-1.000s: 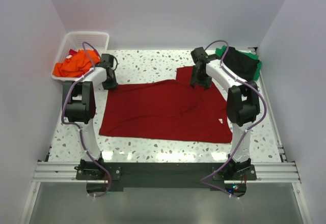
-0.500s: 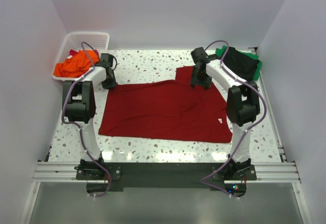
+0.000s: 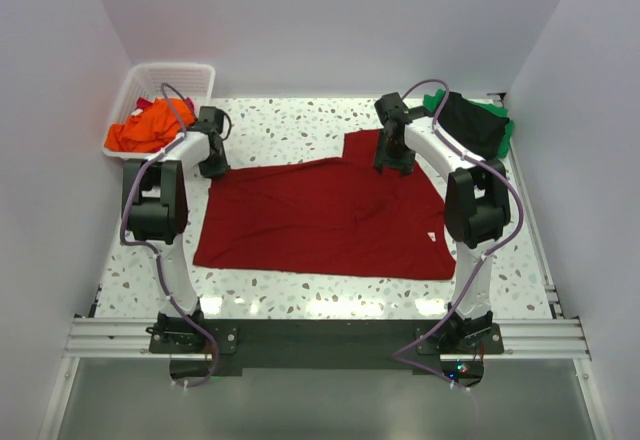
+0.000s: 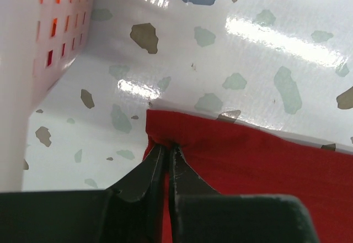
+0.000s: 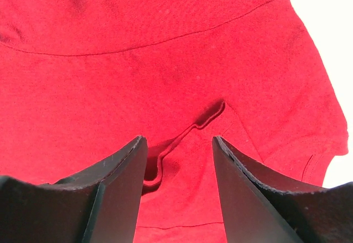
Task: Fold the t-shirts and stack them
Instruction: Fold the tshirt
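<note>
A dark red t-shirt (image 3: 320,220) lies spread flat across the middle of the table. My left gripper (image 3: 215,167) is at its far left corner. In the left wrist view the jaws (image 4: 168,145) are shut on the puckered edge of that corner of the shirt (image 4: 265,165). My right gripper (image 3: 392,160) hovers over the shirt's far right part. It stands open in the right wrist view (image 5: 179,139), a raised crease (image 5: 209,116) of red cloth (image 5: 165,61) lying between its fingers, which pinch nothing.
A white slatted basket (image 3: 185,75) stands at the back left, holding an orange shirt (image 3: 150,128); its wall (image 4: 55,33) is close to my left gripper. A black shirt (image 3: 468,120) on a green one (image 3: 505,130) lies at the back right. Walls enclose the table.
My left gripper has shut on the shirt's far left corner, and the cloth there has bunched slightly. The right gripper has stayed in place, open.
</note>
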You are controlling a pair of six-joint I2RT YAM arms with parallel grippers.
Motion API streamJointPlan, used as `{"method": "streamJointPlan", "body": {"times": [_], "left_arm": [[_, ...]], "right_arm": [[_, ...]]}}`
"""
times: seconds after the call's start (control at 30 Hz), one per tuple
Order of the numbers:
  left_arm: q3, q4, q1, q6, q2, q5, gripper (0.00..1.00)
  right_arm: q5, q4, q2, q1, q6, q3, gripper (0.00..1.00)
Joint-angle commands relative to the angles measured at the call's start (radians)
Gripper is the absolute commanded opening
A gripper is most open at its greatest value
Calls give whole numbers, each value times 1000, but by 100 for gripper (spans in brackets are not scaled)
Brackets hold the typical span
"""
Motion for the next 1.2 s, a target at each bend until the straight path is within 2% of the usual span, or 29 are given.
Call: {"method": "streamJointPlan", "body": {"times": [0.0,0.3,0.53,0.73,0.83,0.87,1.13,1.17], "left_arm": [[-11,-23,-2,-15,-51,-51,0],[-36,14,-6,-16,-84,-46,5],[-82,92,-8,-33,-137,-52,3],[-71,109,-9,-39,-109,-37,1],[-76,115,-12,-36,-107,-31,4],[-76,119,-12,-35,-107,-29,8],[-68,116,-15,-29,-103,-23,8],[-68,113,-17,-27,-103,-23,11]], "right_arm": [[-11,-7,-46,-1,-8,-9,55],[-16,-3,-62,-1,-9,-32,54],[-19,3,-65,-3,-11,-37,54],[-19,3,-66,-3,-11,-40,53],[-17,6,-69,-1,-12,-43,53],[-19,4,-68,-1,-12,-43,53],[-22,6,-65,-2,-12,-41,53],[-20,6,-65,-3,-12,-41,53]]}}
